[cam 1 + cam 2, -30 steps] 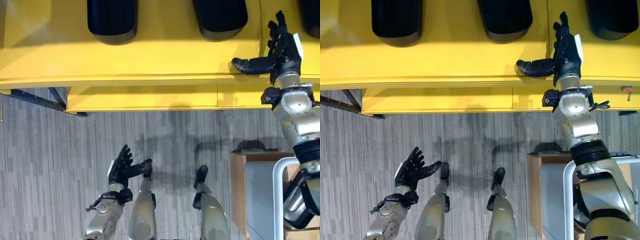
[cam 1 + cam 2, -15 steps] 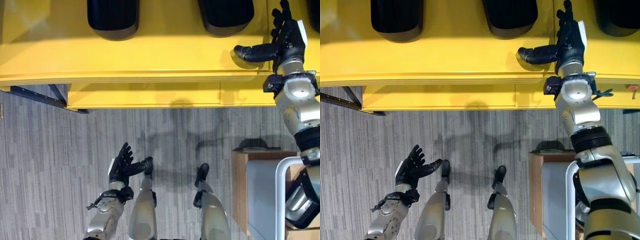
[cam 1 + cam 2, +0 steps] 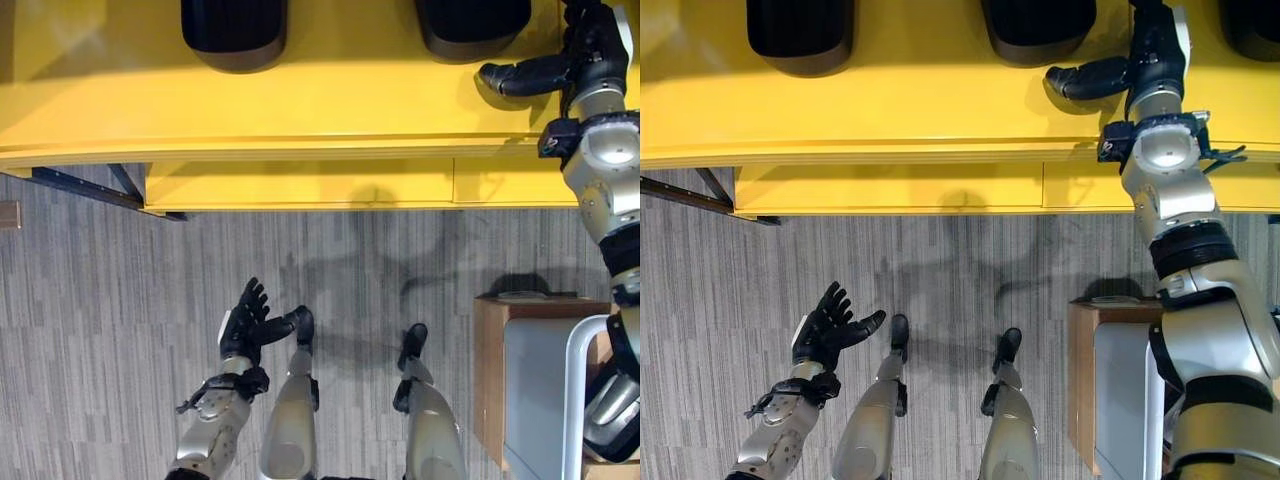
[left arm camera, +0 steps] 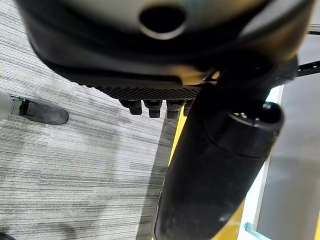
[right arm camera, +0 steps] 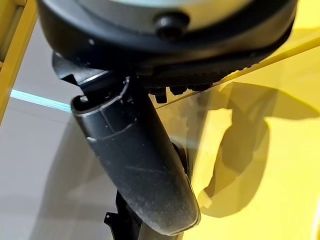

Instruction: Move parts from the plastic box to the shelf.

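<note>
While over yellow shelf (image 3: 940,90), right hand (image 3: 1155,55) empty, fingers straight.

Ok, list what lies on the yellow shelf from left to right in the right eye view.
Black part at the left → black part in the middle → right hand, open over the yellow shelf → black part at the right edge.

I see the shelf (image 3: 890,100) far in front, with three parts (image 3: 800,35) in a row at its back. My right hand (image 3: 1150,60) is over the shelf's right side. My left hand (image 3: 825,330) hangs low over the floor (image 3: 720,300), and a box (image 3: 1085,380) stands on the right.
</note>
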